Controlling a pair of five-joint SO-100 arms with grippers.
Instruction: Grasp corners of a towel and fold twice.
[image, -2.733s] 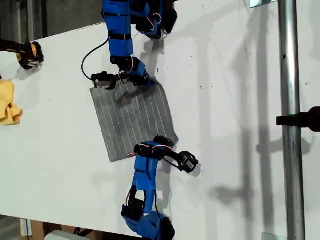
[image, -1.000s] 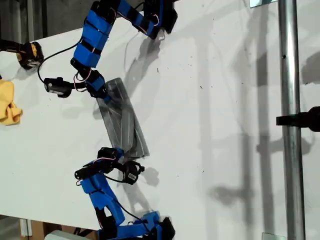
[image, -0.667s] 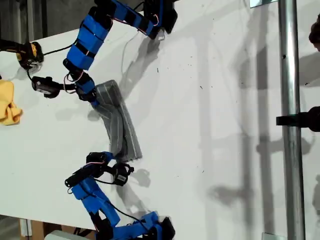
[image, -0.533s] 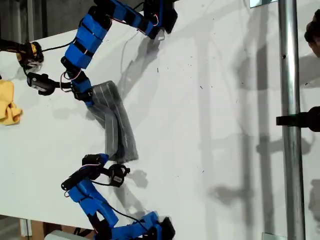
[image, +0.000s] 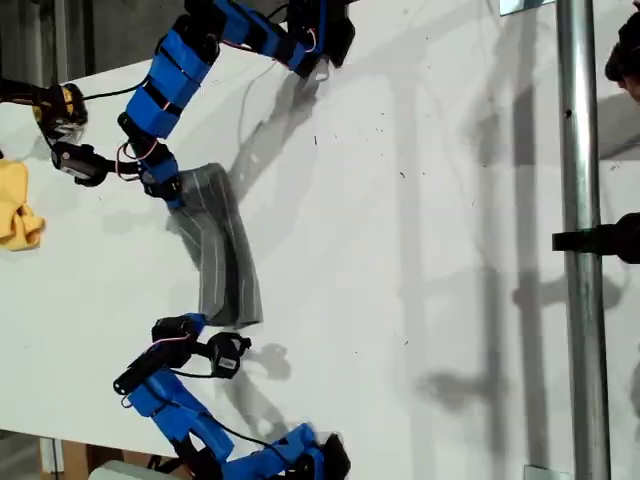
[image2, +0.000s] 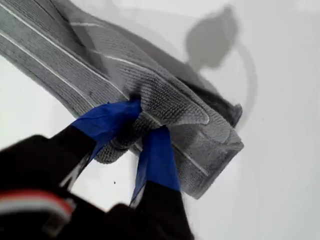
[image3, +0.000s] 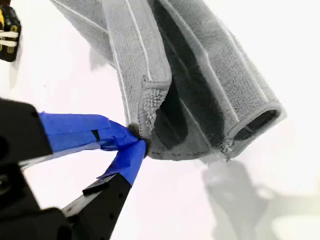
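Soft and limp, the towel (image: 218, 250) sags doubled on the table between my grippers — my first gripper (image2: 137, 130) and my second gripper (image3: 136, 139) each pinch a corner between their fingertips — hems give the surest grip.

A white table (image: 430, 250) fills most of the exterior view, its surface smooth and marked with a few small dark specks. Soft grey shadows fall across it in several overlapping directions. A vertical metal pole (image: 577, 260) stands toward the exterior view's right, with a black clamp (image: 605, 240) fixed to it. Beyond the table's far edge, at the exterior view's upper left, lies a dark, dim area (image: 90, 30). A yellow cloth (image: 17, 205) rests at the exterior view's left edge.
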